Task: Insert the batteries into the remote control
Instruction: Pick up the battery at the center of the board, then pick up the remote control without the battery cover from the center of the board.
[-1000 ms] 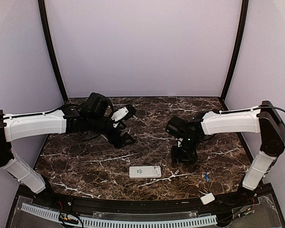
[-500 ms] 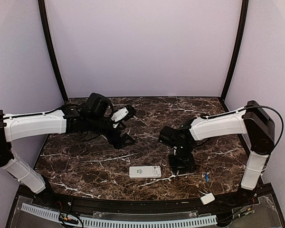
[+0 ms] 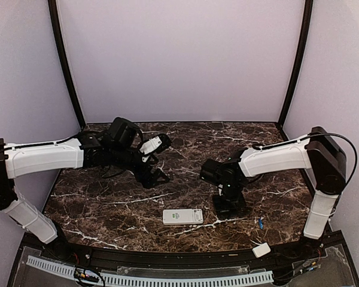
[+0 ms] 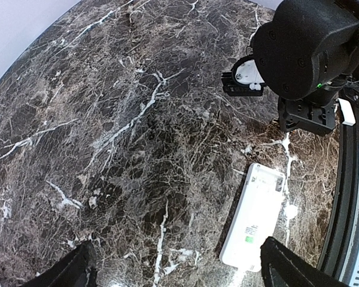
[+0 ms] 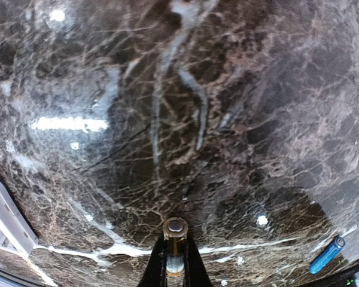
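The white remote control point(image 3: 182, 216) lies flat near the table's front edge, its back side up in the left wrist view point(image 4: 254, 218); one corner shows at the left in the right wrist view point(image 5: 6, 218). My right gripper point(image 3: 229, 206) points down at the table just right of it, shut on a small cylindrical battery point(image 5: 175, 242) whose metal end sticks out past the fingertips point(image 5: 158, 269). A blue battery point(image 3: 260, 223) lies loose on the table further right point(image 5: 326, 255). My left gripper point(image 3: 155, 177) hovers open above the table behind the remote, holding nothing.
A small plain white cover piece point(image 3: 261, 250) rests on the black front rim at the right, also visible in the left wrist view point(image 4: 346, 112). The tabletop is dark marble point(image 3: 107, 203), with pale walls on three sides.
My right arm moved slightly lower, and its jaws closed on a battery. The left arm barely moved and stays open.
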`<act>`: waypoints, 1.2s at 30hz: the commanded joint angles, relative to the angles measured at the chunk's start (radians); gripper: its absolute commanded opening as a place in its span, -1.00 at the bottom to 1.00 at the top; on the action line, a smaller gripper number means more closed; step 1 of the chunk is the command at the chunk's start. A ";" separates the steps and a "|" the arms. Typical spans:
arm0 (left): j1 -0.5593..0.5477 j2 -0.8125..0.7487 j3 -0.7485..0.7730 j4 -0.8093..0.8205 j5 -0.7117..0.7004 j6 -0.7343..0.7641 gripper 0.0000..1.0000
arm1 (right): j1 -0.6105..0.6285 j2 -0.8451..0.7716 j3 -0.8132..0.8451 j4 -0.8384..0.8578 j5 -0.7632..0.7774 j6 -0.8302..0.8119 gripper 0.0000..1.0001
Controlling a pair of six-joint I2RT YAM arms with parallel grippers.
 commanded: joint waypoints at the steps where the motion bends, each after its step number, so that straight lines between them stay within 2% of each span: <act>1: -0.004 -0.013 -0.016 -0.040 0.035 0.068 0.88 | 0.003 0.015 -0.019 0.000 0.017 -0.023 -1.00; 2: -0.012 -0.031 -0.026 -0.037 0.030 0.086 0.86 | 0.000 0.006 -0.024 0.007 0.008 -0.028 -1.00; 5: -0.097 -0.095 -0.138 0.019 0.007 0.264 0.87 | -0.015 -0.023 -0.036 0.026 -0.027 -0.055 -1.00; 8: -0.138 -0.167 -0.242 0.076 0.083 0.374 0.91 | -0.039 -0.059 -0.032 0.036 -0.063 -0.102 -1.00; 11: -0.143 -0.155 -0.280 0.082 0.135 0.389 0.96 | -0.043 -0.082 -0.008 0.048 -0.130 -0.163 -1.00; 17: -0.144 -0.009 -0.261 0.082 0.085 0.420 0.98 | -0.041 -0.109 0.023 0.056 -0.284 -0.243 -1.00; 22: -0.149 0.086 -0.255 0.151 0.071 0.365 0.98 | -0.041 -0.098 0.040 0.049 -0.305 -0.263 -1.00; 27: -0.157 0.164 -0.210 0.113 0.056 0.361 0.97 | -0.041 -0.073 0.073 0.048 -0.309 -0.285 -1.00; 36: -0.205 0.303 -0.116 0.031 -0.001 0.327 0.68 | -0.049 -0.095 0.066 -0.005 -0.260 -0.292 -1.00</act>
